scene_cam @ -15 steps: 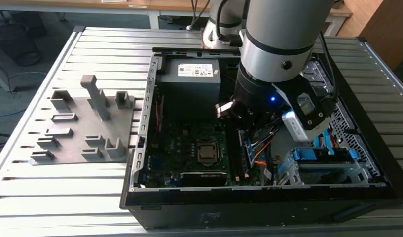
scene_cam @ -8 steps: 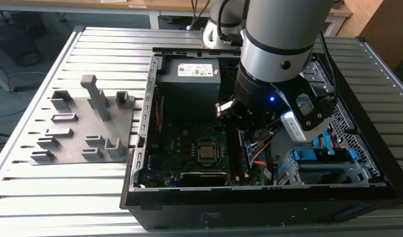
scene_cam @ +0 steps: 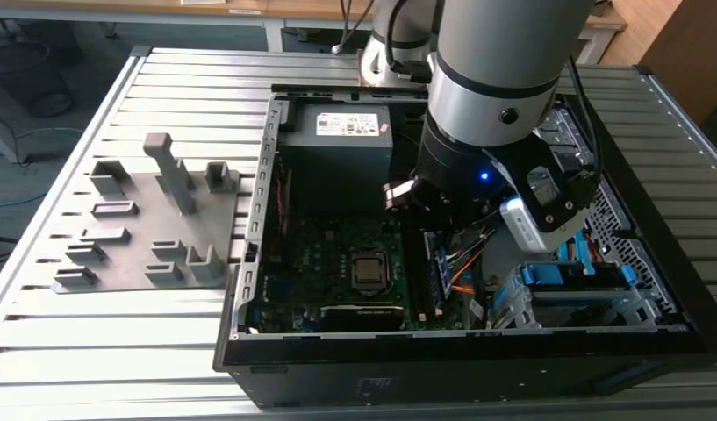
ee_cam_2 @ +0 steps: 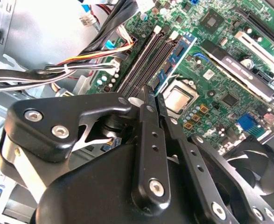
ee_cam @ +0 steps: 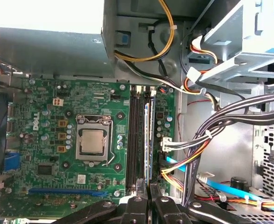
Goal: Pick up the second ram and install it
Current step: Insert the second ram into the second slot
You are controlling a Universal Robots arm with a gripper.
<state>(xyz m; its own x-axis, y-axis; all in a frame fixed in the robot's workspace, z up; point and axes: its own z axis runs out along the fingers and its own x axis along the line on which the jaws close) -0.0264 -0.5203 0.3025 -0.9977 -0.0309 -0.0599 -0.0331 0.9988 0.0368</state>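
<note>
A thin blue-green ram stick [ee_cam: 149,140] is held on edge above the long memory slots of the motherboard [ee_cam: 43,112], inside the open computer case [scene_cam: 259,219]. From the side it shows as a blue board with dark chips [ee_cam_2: 176,53], and in the exterior view it is a blue strip [scene_cam: 432,272] under the arm [scene_cam: 498,105]. I cannot tell whether it is the second ram or its twin. My gripper [ee_cam: 148,200] is shut, fingertips closed on the stick's near end. The black slots [ee_cam: 136,140] beside it hold nothing.
A bare processor [ee_cam: 93,142] sits beside the slots. Bundled cables [ee_cam: 207,140] run close on the other side, and a black fan [ee_cam_2: 251,158] is near the gripper body. A grey fixture plate [scene_cam: 136,219] with blocks lies on the exterior view's left. The drive cage [scene_cam: 569,289] is on its right.
</note>
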